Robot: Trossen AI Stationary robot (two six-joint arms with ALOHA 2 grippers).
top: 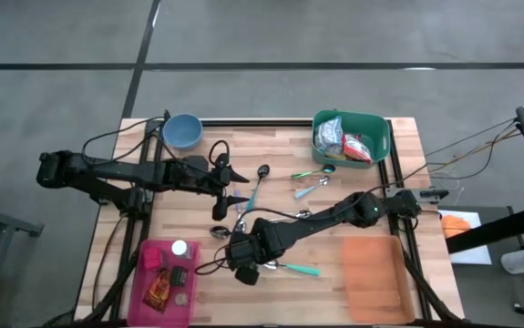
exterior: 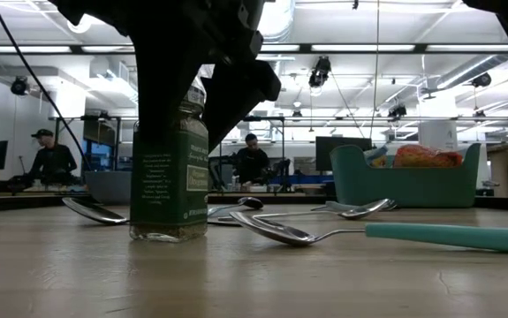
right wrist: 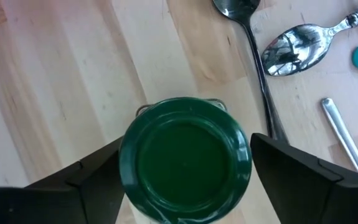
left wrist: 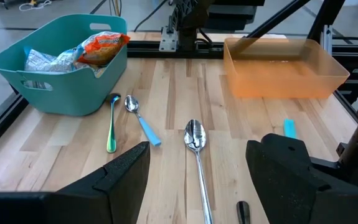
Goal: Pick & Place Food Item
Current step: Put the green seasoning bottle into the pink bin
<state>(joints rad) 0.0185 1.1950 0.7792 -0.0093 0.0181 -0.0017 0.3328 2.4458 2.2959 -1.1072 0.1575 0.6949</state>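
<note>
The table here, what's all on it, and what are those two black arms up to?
Spice jar: one, green lid, standing on the table's near middle.
Teal bin: one, far right corner, holding food packets.
Pink bin: one, near left corner, with several small items inside.
Orange tray: one, near right.
Bowl: one, blue, far left.
Spoons: several, metal, some with teal or blue handles, mid-table.
Right gripper: open, fingers either side of the jar.
Left gripper: open, left of centre, over the spoons.
</note>
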